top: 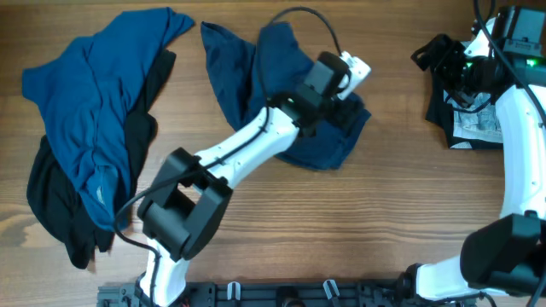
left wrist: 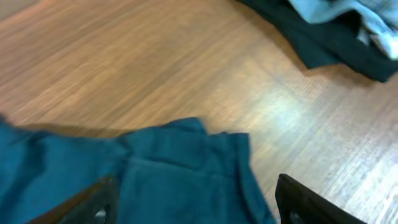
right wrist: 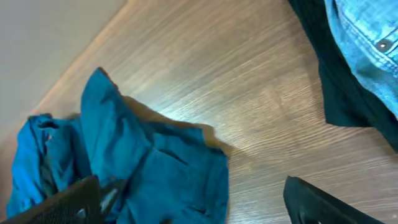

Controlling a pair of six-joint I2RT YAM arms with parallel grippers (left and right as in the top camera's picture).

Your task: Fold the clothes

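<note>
Left arm's black elbow (top: 183, 209) loomed closest overhead, left gripper (top: 341, 94) over the crumpled dark navy denim-like shorts (top: 243, 60) mid-table; its wrist cam showed fingers (left wrist: 99, 205) spread, nothing pinched, and the right wrist's right gripper (right wrist: 193, 202) gaped open too.

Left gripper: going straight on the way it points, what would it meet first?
Probably the navy shorts, whose edge lies between the open fingers of the left gripper; past them only bare table, though depth is unclear.
</note>
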